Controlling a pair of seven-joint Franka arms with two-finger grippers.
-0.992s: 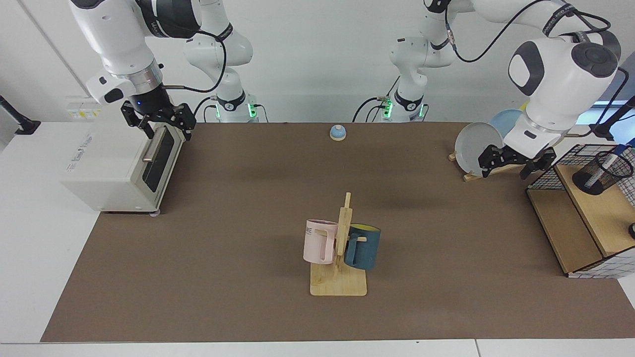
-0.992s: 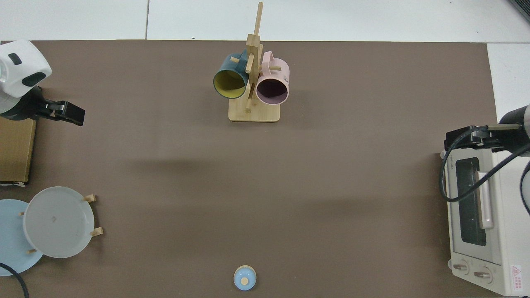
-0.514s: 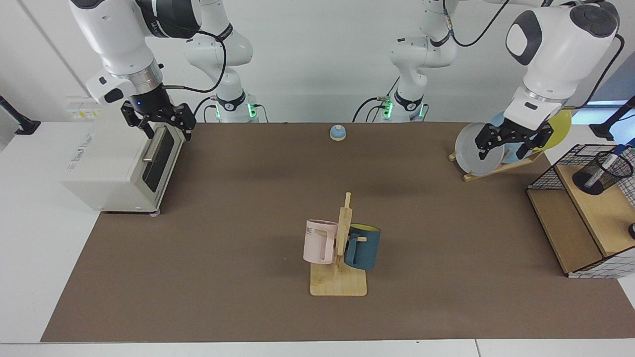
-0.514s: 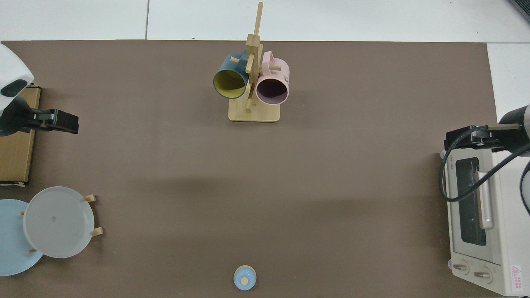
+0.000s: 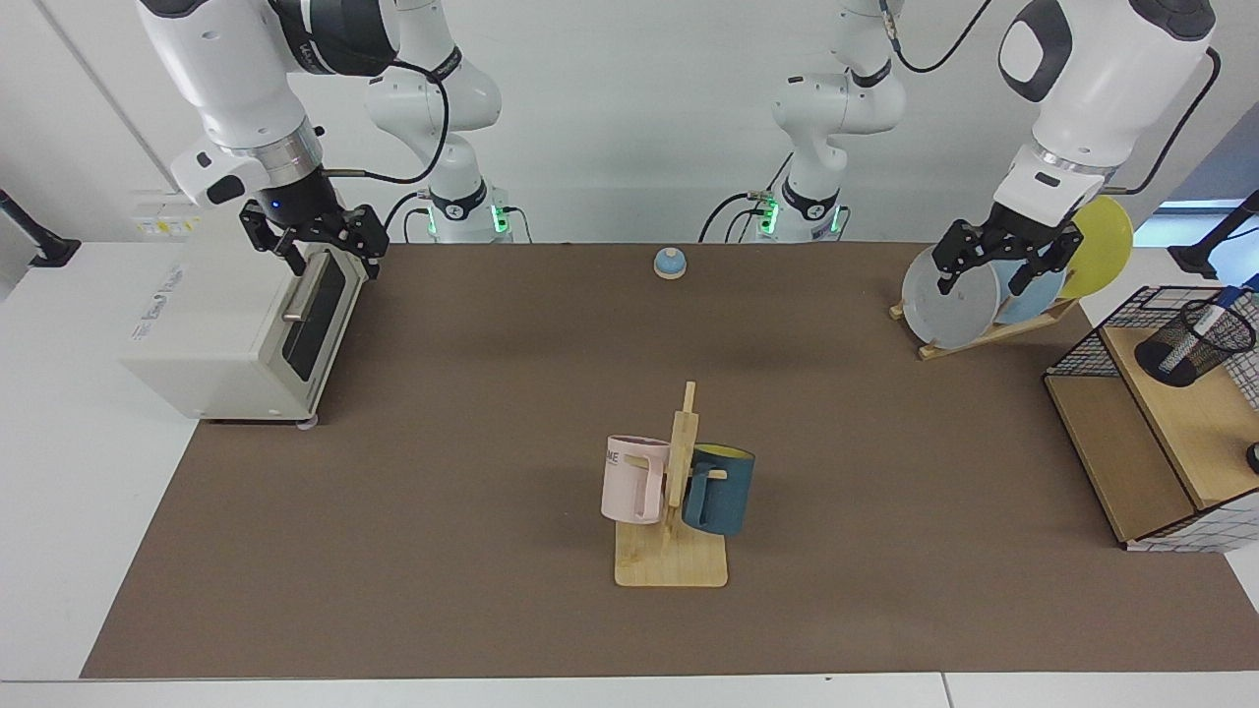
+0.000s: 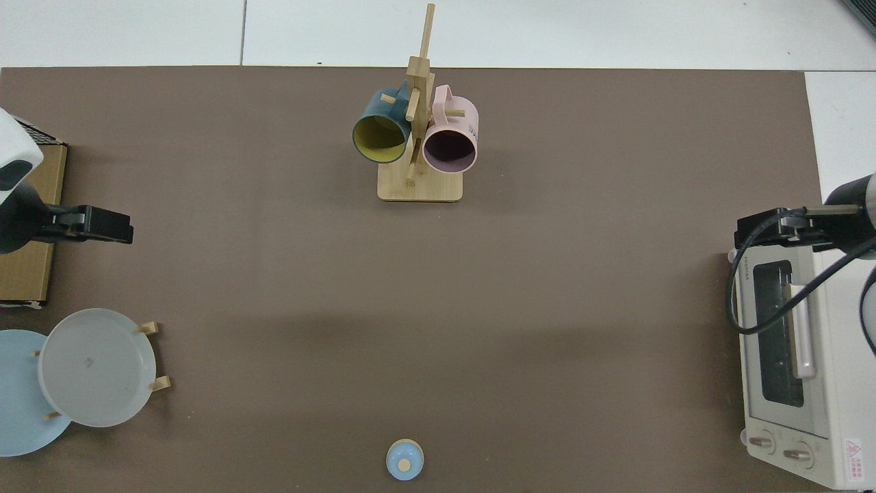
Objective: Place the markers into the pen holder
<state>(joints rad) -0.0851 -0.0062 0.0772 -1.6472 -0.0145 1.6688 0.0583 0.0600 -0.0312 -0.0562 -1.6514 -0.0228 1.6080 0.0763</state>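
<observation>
Your left gripper (image 5: 995, 267) has lifted up and back a little over the last second, and now hangs with its fingers spread and empty in front of the plates (image 5: 949, 295) on their rack. The marker (image 5: 1216, 317) already stands in the pen holder (image 5: 1193, 342), its blue cap poking above the mesh rim, and the holder sits on the wooden shelf inside the basket. With the gripper away and nothing in it, you can judge the task as good as done; no other marker shows on the table (image 5: 492, 442). Your right gripper (image 5: 313, 241) waits above the top front edge of the toaster oven (image 5: 231, 329), fingers apart and holding nothing, in the same spot as a second ago. The facing view is the only one that shows you the holder and the marker; in the top view they fall outside the picture, and you see just a strip of the wooden shelf (image 6: 27, 226) at the edge, with the left gripper (image 6: 102, 224) reaching out over the table beside it. What the top view adds is the open table between the arms, with the mug stand (image 6: 419, 144) and the small blue bell (image 6: 404, 459) well apart from both grippers.
</observation>
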